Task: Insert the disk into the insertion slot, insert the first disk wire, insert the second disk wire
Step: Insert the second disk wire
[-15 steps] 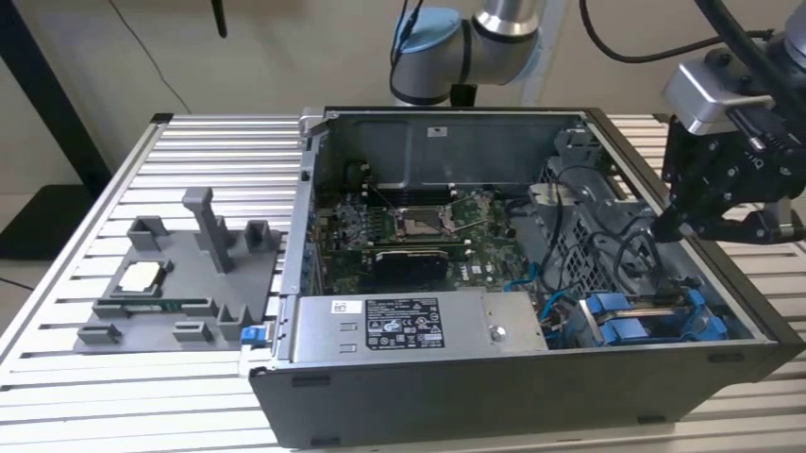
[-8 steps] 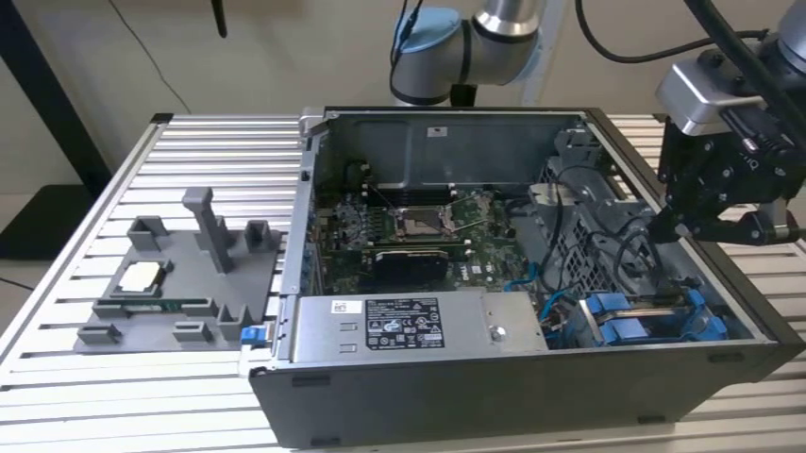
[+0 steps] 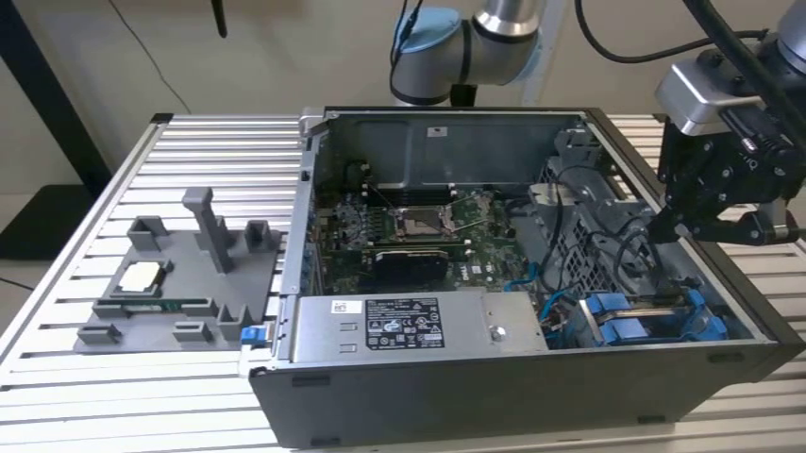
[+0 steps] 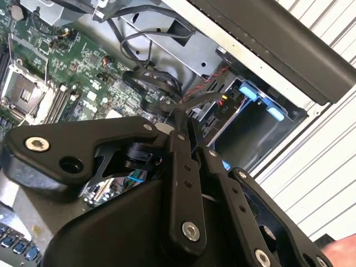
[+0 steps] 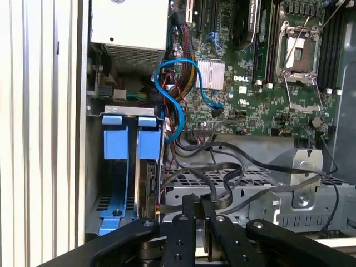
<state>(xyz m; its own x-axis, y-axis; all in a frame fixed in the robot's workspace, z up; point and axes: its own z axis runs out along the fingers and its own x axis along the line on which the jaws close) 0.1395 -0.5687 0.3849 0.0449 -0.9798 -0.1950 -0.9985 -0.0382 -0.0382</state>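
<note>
Now the gripper [image 3: 705, 225] hangs above the case's edge [image 3: 743, 311], fingers together.

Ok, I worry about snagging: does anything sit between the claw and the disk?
In the first wrist view, only a thin wire end lies between the claw and the disk seated in its bay; black cables loop close beside the claw.

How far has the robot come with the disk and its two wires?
Done: the disk, in its blue carrier, sits in the slot. In hand: the gripper is shut, apparently on a black wire close to the disk's end. Left: both wires, since neither looks plugged into the disk.
</note>
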